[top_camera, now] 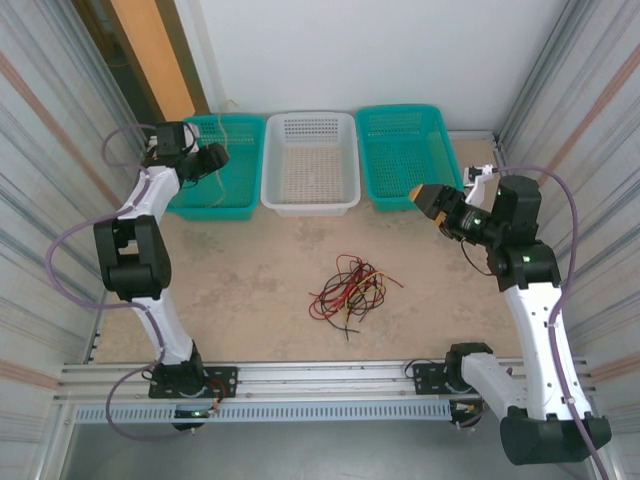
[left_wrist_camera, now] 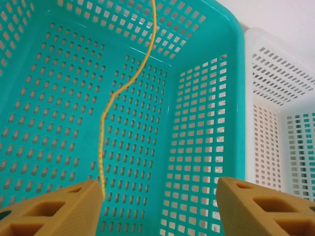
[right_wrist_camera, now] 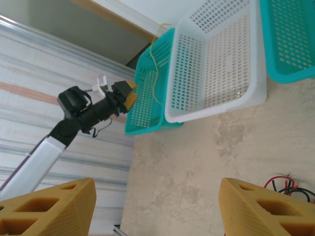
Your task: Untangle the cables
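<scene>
On the desk (top_camera: 240, 290), centrally, the cables (top_camera: 350, 288) are lying tangled, red, black and yellow. Beyond, right jaws are standing open and empty by the right basket (top_camera: 400, 150). Farthest, left jaws are gaping over the left basket (top_camera: 212, 212), with a yellow cable (left_wrist_camera: 100, 152) dangling into it, judged ungripped. Advisable: lifting one strand at a time, clearing the white basket (top_camera: 310, 207).

Three perforated plastic baskets stand in a row along the far edge of the beige, speckled tabletop (top_camera: 250, 290). The left teal basket (top_camera: 238, 185) sits just beside the white basket (top_camera: 310, 203) in the middle, and the right teal basket (top_camera: 400, 112) is close on the white basket's other side. Corrugated metal walls (top_camera: 40, 150) flank the tabletop. Behind the baskets is a white back wall (top_camera: 380, 50), with an orange-brown panel (top_camera: 150, 50) at its left. An aluminium rail (top_camera: 330, 375) runs along the near edge.
</scene>
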`<action>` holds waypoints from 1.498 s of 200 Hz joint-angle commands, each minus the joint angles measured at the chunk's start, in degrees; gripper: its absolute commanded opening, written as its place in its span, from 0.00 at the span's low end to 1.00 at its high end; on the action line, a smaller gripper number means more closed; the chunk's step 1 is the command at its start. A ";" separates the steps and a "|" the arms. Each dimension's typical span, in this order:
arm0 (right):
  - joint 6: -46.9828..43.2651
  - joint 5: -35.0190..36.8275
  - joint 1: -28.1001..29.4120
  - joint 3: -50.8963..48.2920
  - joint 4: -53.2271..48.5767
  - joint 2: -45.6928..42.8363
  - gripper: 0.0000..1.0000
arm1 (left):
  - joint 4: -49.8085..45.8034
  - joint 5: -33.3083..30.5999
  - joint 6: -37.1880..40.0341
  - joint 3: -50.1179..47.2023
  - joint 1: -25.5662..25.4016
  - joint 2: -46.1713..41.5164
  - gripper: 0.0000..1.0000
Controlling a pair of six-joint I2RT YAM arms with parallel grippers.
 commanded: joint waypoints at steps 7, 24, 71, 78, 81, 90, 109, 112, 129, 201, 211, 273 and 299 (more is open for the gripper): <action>-2.11 2.57 0.68 -1.09 -3.46 -1.97 0.66 | 2.66 -0.43 -2.81 1.31 0.79 -1.15 0.63; -2.95 7.71 3.06 -1.00 -6.55 -1.89 0.67 | 3.92 -1.36 -4.61 0.32 0.80 -3.57 0.62; -4.18 33.38 22.00 0.58 -18.75 8.45 0.62 | 2.09 -5.25 -6.15 -4.23 -2.52 -19.76 0.65; -3.56 35.61 25.22 0.41 -18.57 10.28 0.61 | 1.70 -5.18 -5.45 -5.77 -4.06 -22.83 0.66; -3.31 36.69 26.34 0.28 -18.41 10.94 0.61 | 1.09 -4.89 -5.14 -6.34 -4.72 -23.98 0.67; -2.30 39.35 30.56 -0.09 -17.26 12.96 0.61 | -1.01 -2.74 -4.11 -7.79 -6.99 -26.79 0.66; 0.34 40.01 36.29 -1.08 -13.34 17.42 0.61 | -4.92 2.46 -1.43 -13.27 -13.12 -30.94 0.60; 0.64 40.12 37.05 -1.18 -12.99 18.15 0.61 | -5.35 3.79 -1.22 -14.39 -14.02 -31.39 0.59; 1.97 42.74 41.64 -0.92 -13.06 22.60 0.61 | -6.67 10.81 0.40 -21.25 -18.78 -33.93 0.58; 5.81 36.52 36.12 -6.74 -5.96 25.88 0.56 | -5.07 17.09 -2.41 -33.23 -34.37 -29.42 0.59; 6.71 36.73 35.29 -6.91 -6.28 26.18 0.54 | -3.83 17.45 -3.26 -32.37 -35.66 -27.43 0.59; 1.95 33.68 28.74 -10.87 -6.93 25.78 0.50 | -3.61 16.60 -2.78 -24.49 -41.00 -18.00 0.57; -0.71 31.17 25.93 -12.27 -5.90 25.30 0.48 | -4.51 17.46 -2.82 -23.32 -41.04 -14.41 0.55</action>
